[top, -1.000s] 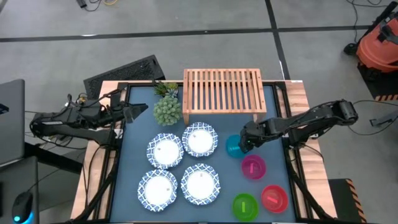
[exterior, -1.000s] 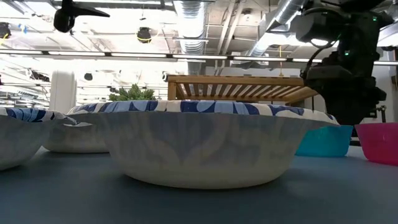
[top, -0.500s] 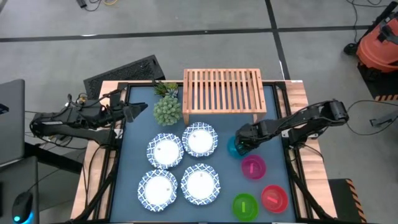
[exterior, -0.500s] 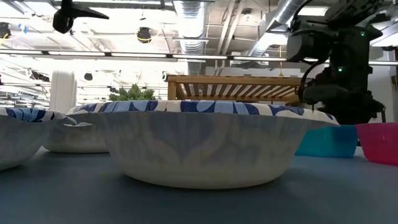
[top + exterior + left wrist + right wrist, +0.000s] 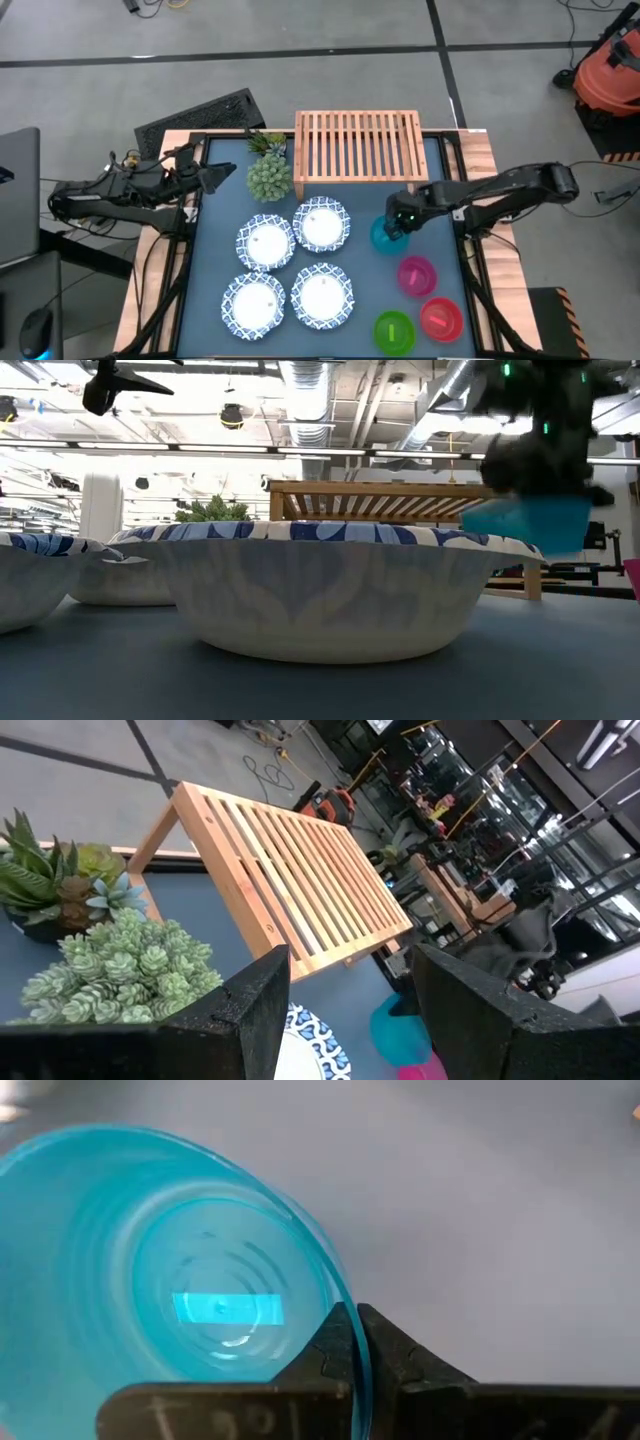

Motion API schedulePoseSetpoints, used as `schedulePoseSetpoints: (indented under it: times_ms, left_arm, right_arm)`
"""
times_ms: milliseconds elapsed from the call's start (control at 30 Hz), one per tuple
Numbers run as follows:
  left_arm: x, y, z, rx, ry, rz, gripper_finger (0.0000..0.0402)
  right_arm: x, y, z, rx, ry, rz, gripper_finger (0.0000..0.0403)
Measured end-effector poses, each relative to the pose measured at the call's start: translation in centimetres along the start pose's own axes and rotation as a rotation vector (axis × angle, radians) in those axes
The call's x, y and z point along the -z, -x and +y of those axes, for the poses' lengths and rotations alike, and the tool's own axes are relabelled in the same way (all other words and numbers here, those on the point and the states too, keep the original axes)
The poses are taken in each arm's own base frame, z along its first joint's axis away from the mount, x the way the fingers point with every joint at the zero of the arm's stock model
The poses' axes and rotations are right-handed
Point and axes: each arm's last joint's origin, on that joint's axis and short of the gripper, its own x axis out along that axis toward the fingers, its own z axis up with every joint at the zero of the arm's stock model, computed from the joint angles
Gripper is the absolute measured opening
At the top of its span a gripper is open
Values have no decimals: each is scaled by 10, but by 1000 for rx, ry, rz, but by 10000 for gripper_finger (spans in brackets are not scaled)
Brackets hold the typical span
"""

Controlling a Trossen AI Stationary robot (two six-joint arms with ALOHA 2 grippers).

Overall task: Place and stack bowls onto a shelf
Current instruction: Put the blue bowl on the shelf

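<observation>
The teal bowl [image 5: 383,236] hangs above the table right of the patterned bowls, and my right gripper [image 5: 401,219] is shut on its rim. In the low view the teal bowl [image 5: 525,522] floats in front of the shelf [image 5: 385,500]. Several blue-and-white patterned bowls [image 5: 322,225] rest on their bases mid-table. The magenta [image 5: 416,275], red [image 5: 441,318] and green [image 5: 393,330] bowls stand at the near right. The wooden shelf [image 5: 358,147] stands at the far edge. My left gripper [image 5: 225,176] hovers open at the table's left side. My right gripper pinches the teal bowl's rim [image 5: 352,1342] on its far right side, one finger [image 5: 325,1350] inside the bowl and one [image 5: 395,1352] outside. The fingers come slanting down from the table's right. The bowl is lifted clear of the table, its mouth upward.
A green spiky plant [image 5: 268,176] and a smaller one [image 5: 266,143] sit left of the shelf. The table's wooden border [image 5: 480,165] runs along its right edge. An orange vacuum [image 5: 607,72] stands on the floor beyond.
My right gripper has shut on the teal bowl's rim and risen, carrying the bowl off the table. The magenta bowl has slid a little toward the table's right near corner.
</observation>
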Motion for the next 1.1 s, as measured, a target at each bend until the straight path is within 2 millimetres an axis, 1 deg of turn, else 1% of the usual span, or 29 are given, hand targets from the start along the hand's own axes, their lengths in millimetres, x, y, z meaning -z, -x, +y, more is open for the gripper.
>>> schedulePoseSetpoints:
  times_ms: [100,200,333,400,467,533,633,767,900,1000,1100]
  left_arm:
    - [0,0,0,-1,17,1,197]
    - [0,0,0,-1,18,1,197]
    - [0,0,0,-1,20,1,197]
    - [0,0,0,0,20,1,197]
    - [0,0,0,0,20,1,197]
    - [0,0,0,0,20,1,197]
    - [0,0,0,5,26,7,197]
    - [0,0,0,8,27,12,197]
    - [0,0,0,8,27,12,197]
    - [0,0,0,7,27,12,197]
    - [0,0,0,7,27,11,197]
  right_arm:
    - [-7,38,7,-67,27,-26,22]
    - [-16,82,13,-122,57,-80,22]
    - [-29,135,13,-128,89,-176,22]
    - [-38,154,8,-84,95,-243,22]
    - [-51,168,3,-35,83,-297,22]
    - [-65,176,-6,17,68,-326,22]
    - [-87,181,-21,79,42,-346,22]
    - [-117,176,-49,145,1,-318,22]
    - [-141,171,-79,142,-59,-283,22]
    - [-155,168,-98,125,-99,-278,22]
    - [-166,162,-112,128,-138,-254,22]
